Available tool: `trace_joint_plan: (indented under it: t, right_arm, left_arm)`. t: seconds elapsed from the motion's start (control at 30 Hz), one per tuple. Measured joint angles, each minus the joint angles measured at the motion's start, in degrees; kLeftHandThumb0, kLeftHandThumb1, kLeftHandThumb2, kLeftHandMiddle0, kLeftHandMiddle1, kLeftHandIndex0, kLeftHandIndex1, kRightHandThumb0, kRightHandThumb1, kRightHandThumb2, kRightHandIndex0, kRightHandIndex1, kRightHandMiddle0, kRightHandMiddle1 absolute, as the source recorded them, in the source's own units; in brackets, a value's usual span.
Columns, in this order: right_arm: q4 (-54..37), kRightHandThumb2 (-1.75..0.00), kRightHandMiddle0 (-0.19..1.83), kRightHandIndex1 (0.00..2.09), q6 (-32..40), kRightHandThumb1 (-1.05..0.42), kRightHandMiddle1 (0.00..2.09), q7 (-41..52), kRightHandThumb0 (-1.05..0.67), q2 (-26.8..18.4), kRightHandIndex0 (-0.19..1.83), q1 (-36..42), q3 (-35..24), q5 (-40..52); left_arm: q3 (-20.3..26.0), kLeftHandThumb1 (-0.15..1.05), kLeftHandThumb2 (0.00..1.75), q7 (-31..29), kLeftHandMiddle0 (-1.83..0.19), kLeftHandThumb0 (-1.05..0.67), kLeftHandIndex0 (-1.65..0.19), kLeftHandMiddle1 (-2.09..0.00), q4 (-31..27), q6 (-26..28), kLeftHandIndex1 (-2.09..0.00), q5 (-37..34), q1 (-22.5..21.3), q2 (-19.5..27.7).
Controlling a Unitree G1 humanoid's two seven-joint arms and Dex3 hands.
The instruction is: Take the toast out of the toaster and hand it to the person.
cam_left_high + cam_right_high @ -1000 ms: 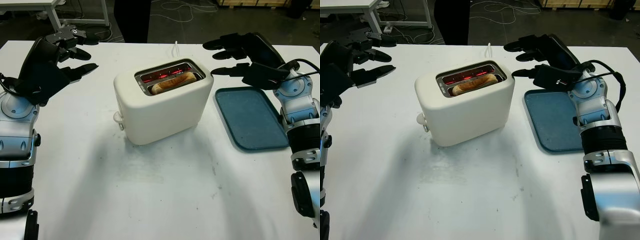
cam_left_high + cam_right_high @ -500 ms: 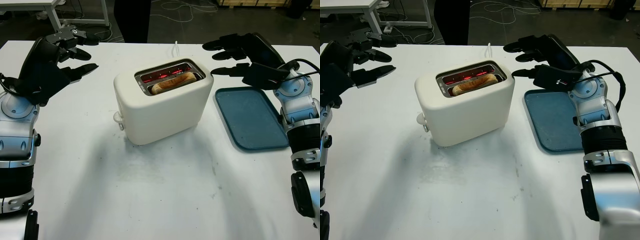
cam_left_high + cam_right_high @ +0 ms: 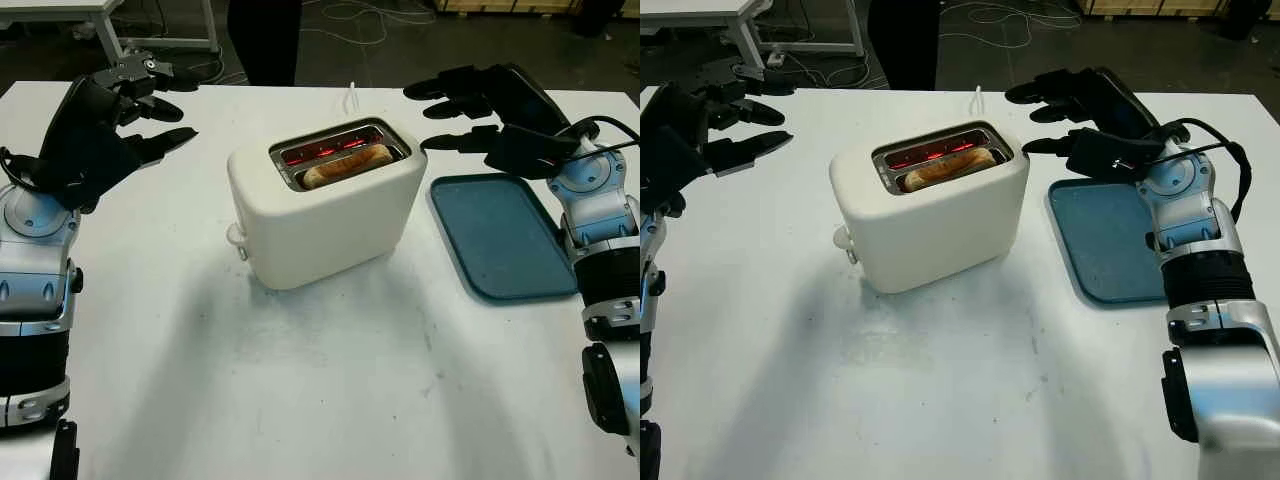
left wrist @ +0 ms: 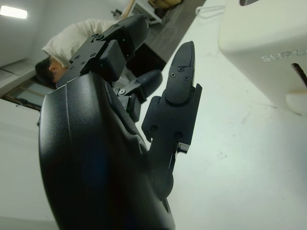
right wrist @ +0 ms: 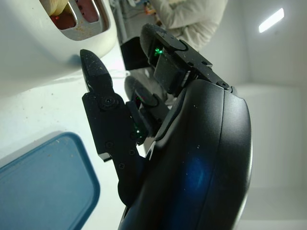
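White table | nothing shifting since a second ago | toast sitting in toaster | left hand at 10, right hand at 2, both hovering spread, empty | I'm yet to reach.

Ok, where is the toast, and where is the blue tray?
toast (image 3: 347, 165), left eye view, on its browned top edge in the toaster's front slot.
blue tray (image 3: 505, 240), left eye view, on the middle of its bare floor.

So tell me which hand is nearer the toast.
Right. The right hand hovers open just beside the toaster's tray-side end, close to the toast. The left hand is open, well off past the toaster's other end.
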Motion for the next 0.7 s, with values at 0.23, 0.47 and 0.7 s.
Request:
trace_joint_plan:
  t: [0.23, 0.47, 0.7]
  right_arm:
    - [-0.05, 0.00, 0.76, 0.00, 0.00, -0.77, 0.00, 0.02, -0.23, 0.00, 0.83, 0.00, 0.00, 0.01]
    - [-0.05, 0.00, 0.75, 0.00, 0.71, -0.76, 0.00, 0.08, -0.22, 0.00, 0.83, 0.00, 0.00, 0.02]
    - [-0.04, 0.00, 0.76, 0.01, 1.03, -0.77, 0.00, 0.08, -0.24, 0.00, 0.84, 0.00, 0.01, 0.01]
  left_arm:
    - [0.03, 0.90, 0.13, 0.00, -0.31, -0.26, -0.41, -0.98, 0.00, -0.01, -0.63, -0.03, 0.00, -0.01]
    - [0.03, 0.90, 0.13, 0.03, -0.31, -0.26, -0.41, -0.98, -0.07, 0.00, -0.63, -0.01, 0.01, -0.07]
    - [0.02, 0.90, 0.14, 0.10, -0.31, -0.26, -0.42, -0.97, -0.07, 0.00, -0.62, 0.05, 0.02, -0.07]
